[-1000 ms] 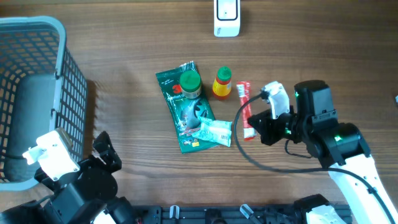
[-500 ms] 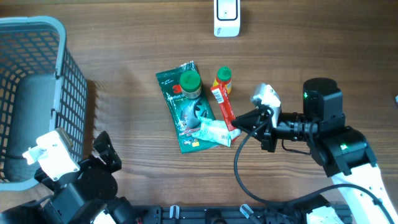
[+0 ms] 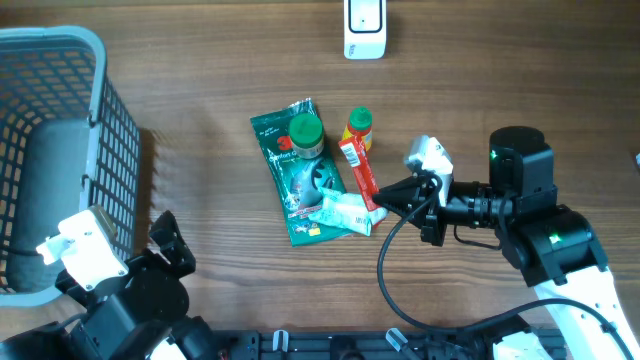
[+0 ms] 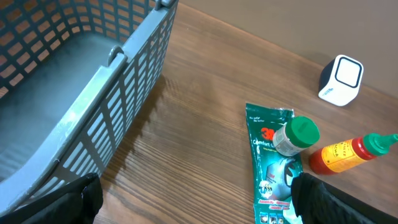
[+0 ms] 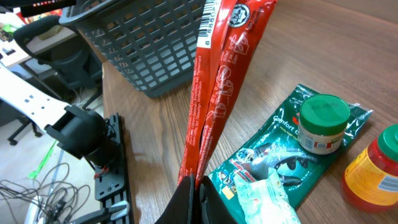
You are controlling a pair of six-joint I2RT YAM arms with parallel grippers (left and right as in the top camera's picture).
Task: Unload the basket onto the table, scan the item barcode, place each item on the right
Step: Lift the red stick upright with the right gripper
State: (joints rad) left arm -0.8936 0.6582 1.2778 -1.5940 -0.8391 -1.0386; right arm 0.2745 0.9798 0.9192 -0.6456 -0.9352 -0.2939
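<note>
**Item: red foil sachet, held in right claw**

Right claw: clamped tight on one end of the long, narrow red foil sachet. The strip runs straight out ahead of the claw tips, alongside the green foil pouch. The right wrist view shows the black-and-white barcode at the sachet's far end; the overhead view shows it too.

Left claw: spread wide, empty, beside the grey plastic mesh basket.

White box scanner: on the worktop, well apart from the right claw.
</note>
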